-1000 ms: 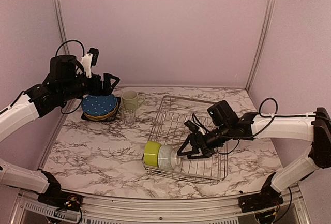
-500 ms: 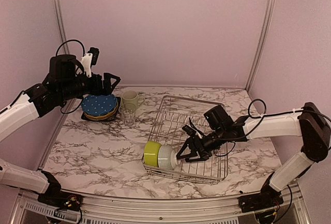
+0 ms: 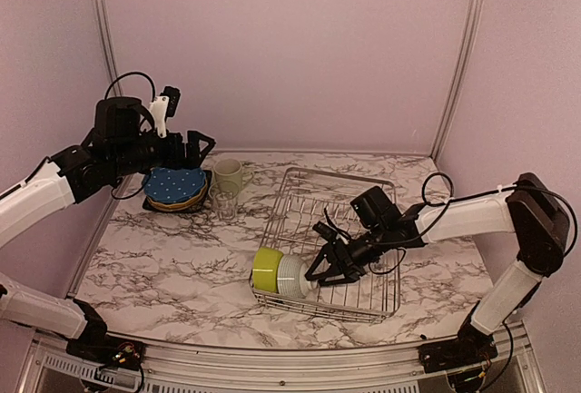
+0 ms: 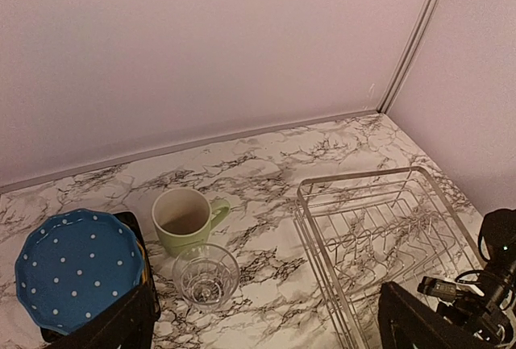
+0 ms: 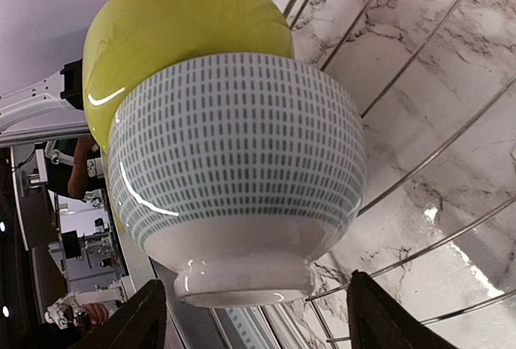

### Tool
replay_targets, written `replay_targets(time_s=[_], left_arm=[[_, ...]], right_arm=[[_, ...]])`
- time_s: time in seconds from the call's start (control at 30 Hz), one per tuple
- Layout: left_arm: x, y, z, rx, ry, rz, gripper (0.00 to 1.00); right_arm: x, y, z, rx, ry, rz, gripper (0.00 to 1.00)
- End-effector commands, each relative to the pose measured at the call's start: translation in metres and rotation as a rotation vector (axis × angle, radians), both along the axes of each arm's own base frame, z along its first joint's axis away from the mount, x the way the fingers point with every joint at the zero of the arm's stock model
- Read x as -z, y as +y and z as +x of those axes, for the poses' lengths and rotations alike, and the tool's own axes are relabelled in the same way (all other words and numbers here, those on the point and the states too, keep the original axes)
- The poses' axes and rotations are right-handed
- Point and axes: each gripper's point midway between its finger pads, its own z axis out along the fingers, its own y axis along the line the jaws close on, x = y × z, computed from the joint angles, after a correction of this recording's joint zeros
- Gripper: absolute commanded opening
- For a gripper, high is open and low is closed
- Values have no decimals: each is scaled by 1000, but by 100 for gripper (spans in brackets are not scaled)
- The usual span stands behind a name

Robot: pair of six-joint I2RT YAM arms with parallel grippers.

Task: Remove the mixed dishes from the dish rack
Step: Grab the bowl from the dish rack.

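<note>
The right gripper (image 3: 325, 268) is held low inside the dish rack (image 3: 363, 221), its jaws partly spread and nothing clamped between them. Directly ahead of it the white ribbed bowl (image 5: 242, 164) lies on its side on the wires, its foot ring turned toward the hand. One of the fingers (image 5: 141, 325) is seen on each side of that foot, with a little gap left on both sides. The foot is judged to be the chosen grip point, since the belly of the bowl looks too wide to be spanned by jaws opened this far.

Beyond the ribbed bowl, on the side away from the hand, the lime-green bowl (image 5: 177, 27) is pressed against it — seemingly nested, though which sits inside which cannot be told. If only the ribbed bowl is pinched and lifted, the green one may be dragged along or left to roll against the rack's low wall.

The left gripper (image 3: 193, 146) is held high, fully spread and empty. Below and just in front of it, outside the rack, the blue dotted plate (image 4: 76, 268) tops a stack, with the pale green mug (image 4: 185, 218) and the small clear glass (image 4: 205, 275) set beside it on the table (image 3: 163, 266). This arm is judged to be parked there to keep the rack free for the other.
</note>
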Motion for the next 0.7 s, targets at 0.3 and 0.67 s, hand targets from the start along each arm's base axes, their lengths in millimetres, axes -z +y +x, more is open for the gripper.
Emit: replay_targets(time_s=[0.3,0.67], left_arm=[[3,-4,6,13,12,33,99],[6,-5,7,11,18,37,99]], right_arm=[[-20,14,11,-37,-25,73,64],[-15,15,2,-48,-2,60,62]])
